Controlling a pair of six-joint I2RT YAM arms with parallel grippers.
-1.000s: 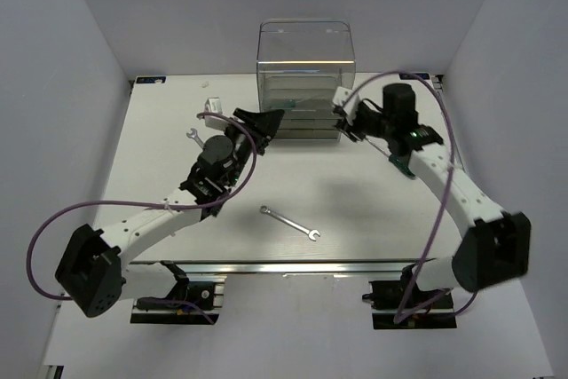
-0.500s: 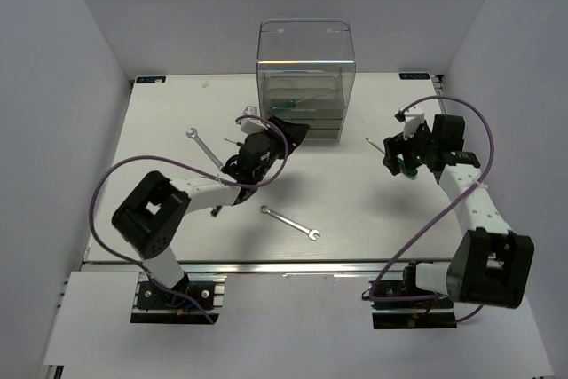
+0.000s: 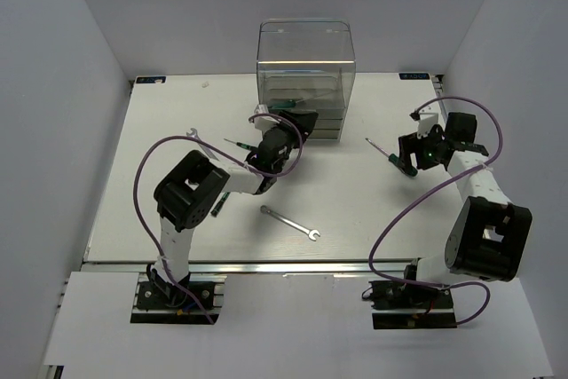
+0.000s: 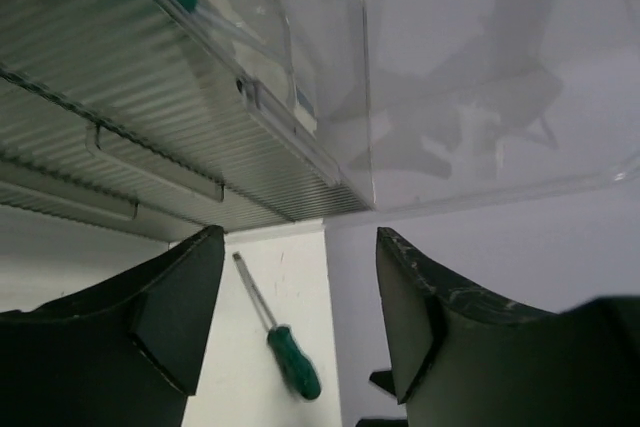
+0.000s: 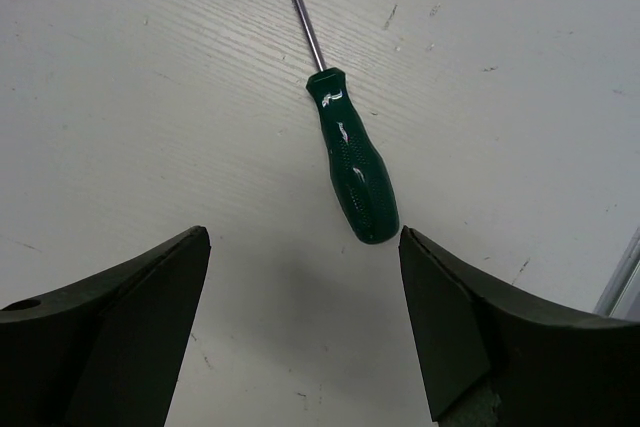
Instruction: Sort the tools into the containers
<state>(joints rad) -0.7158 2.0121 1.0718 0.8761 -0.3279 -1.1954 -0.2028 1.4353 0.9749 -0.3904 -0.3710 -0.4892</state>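
The containers stand at the back middle, grey-clear drawers stacked in a transparent box. A green screwdriver handle shows in an upper drawer. My left gripper is open right in front of the drawers, its jaws empty. To the right, a green-handled screwdriver lies on the table. My right gripper hovers open just behind its handle, with nothing between its fingertips. A silver wrench lies near the front middle.
A second small wrench and another screwdriver lie left of the box, close to my left forearm. A dark tool lies under the left arm's elbow. White walls enclose the table on three sides.
My right arm swung away from the box to the right and its jaws opened wide. My left arm folded up, bringing its gripper in front of the drawers, jaws wider apart.
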